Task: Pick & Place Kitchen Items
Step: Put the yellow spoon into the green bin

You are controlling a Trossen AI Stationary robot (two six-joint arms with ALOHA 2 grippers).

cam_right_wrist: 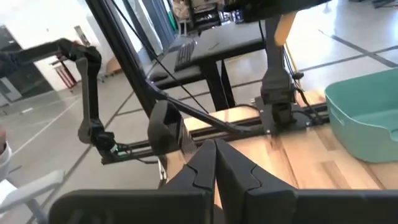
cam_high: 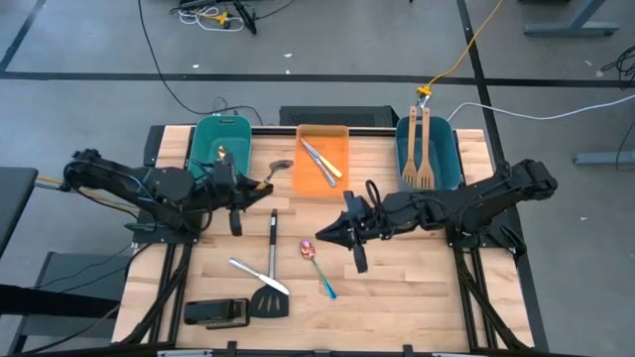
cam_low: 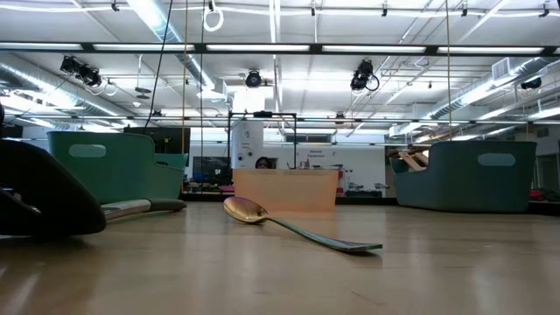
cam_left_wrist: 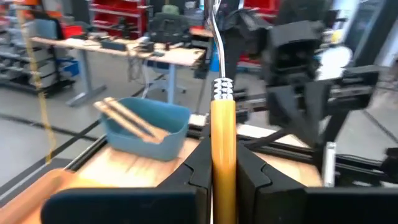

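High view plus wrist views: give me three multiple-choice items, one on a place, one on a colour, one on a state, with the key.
1. The two wooden spatulas lie:
A. in the orange bin
B. in the teal bin on the right arm's side
C. on the bare table

2. The handle of the utensil in the left gripper is:
A. red
B. black
C. yellow

3. The right gripper is:
A. shut and empty
B. shut on a knife
C. wide open

Key:
1 B: the wooden spatulas rest inside the teal bin.
2 C: the left gripper clamps the yellow-handled utensil.
3 A: the fingers of the right gripper meet with nothing between them.
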